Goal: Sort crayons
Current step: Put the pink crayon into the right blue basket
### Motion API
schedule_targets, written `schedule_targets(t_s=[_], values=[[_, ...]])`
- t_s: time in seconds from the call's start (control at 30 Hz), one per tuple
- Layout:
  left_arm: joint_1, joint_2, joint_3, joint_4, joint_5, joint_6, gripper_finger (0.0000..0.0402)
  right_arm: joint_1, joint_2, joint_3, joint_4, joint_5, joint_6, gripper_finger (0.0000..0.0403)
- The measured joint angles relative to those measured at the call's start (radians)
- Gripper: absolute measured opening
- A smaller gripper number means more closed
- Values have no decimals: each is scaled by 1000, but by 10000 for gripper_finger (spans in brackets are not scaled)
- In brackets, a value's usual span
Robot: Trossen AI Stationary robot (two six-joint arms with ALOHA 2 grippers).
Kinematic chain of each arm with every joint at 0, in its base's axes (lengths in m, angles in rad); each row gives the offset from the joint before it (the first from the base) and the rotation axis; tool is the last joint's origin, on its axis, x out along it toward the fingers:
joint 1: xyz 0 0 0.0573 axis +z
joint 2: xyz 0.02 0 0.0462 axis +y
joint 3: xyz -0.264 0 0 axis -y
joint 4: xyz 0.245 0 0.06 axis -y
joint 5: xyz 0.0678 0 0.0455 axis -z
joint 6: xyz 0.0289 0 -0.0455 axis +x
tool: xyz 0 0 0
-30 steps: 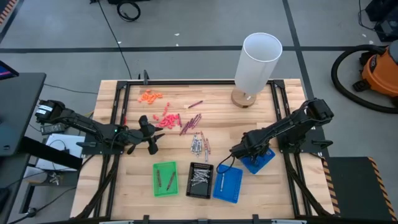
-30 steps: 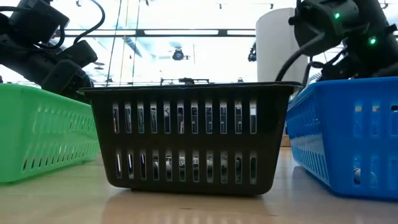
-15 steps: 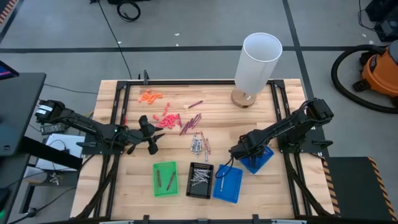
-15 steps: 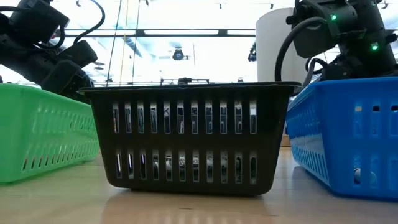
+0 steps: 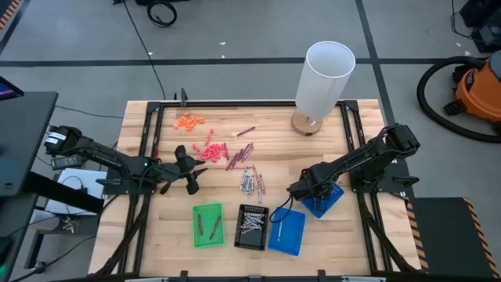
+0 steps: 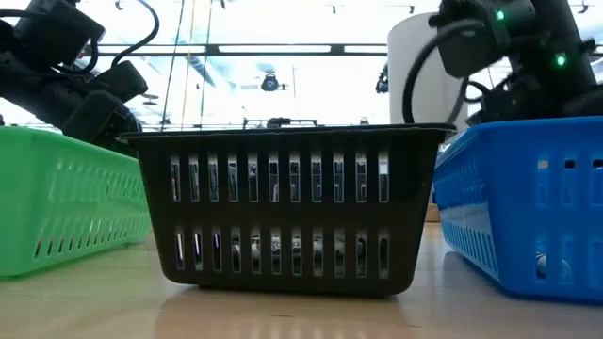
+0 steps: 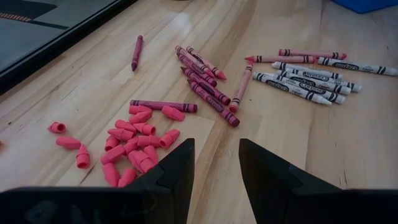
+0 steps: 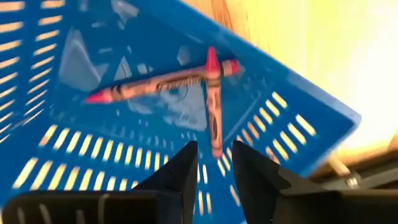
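Maroon crayons point(image 5: 239, 155) and silvery grey crayons point(image 5: 252, 184) lie loose on the table's middle; the left wrist view shows both the maroon crayons point(image 7: 205, 84) and the grey ones point(image 7: 305, 78). My left gripper point(image 5: 190, 168) hovers open and empty to their left, over pink stubby bits point(image 7: 134, 140). My right gripper point(image 5: 293, 190) is open above a blue tray point(image 8: 74, 74). Two reddish crayons point(image 8: 155, 87) lie crossed on that tray's floor. One crayon's end point(image 8: 216, 146) shows in the gap between my right fingertips, much narrower than the gap.
A green tray point(image 5: 207, 225), a black tray point(image 5: 252, 227) holding grey crayons and a blue tray point(image 5: 287, 232) stand along the near edge. Another blue tray point(image 5: 325, 200) sits under my right arm. A white cylinder point(image 5: 321, 78) stands at the back; orange bits point(image 5: 189, 121) lie far left.
My right gripper has gone a little toward the table's left edge, still over the blue tray. The left arm and the crayons on the table have kept still.
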Motion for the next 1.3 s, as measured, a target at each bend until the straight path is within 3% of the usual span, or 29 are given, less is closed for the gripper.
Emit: schedule_targets(t_s=[0.13,0.37,0.67,0.97,1.3], values=[[2,0,0,0,0,0,137,0,0,87,-68,19,17,107],[2,0,0,1,0,0,137,0,0,214,-32,179,8,107],[2,0,0,0,0,0,137,-13,0,238,227,458,-77,107],[2,0,0,0,0,5,137,-84,0,208,499,477,-138,107],[2,0,0,0,0,6,137,-135,19,206,626,488,-45,111]])
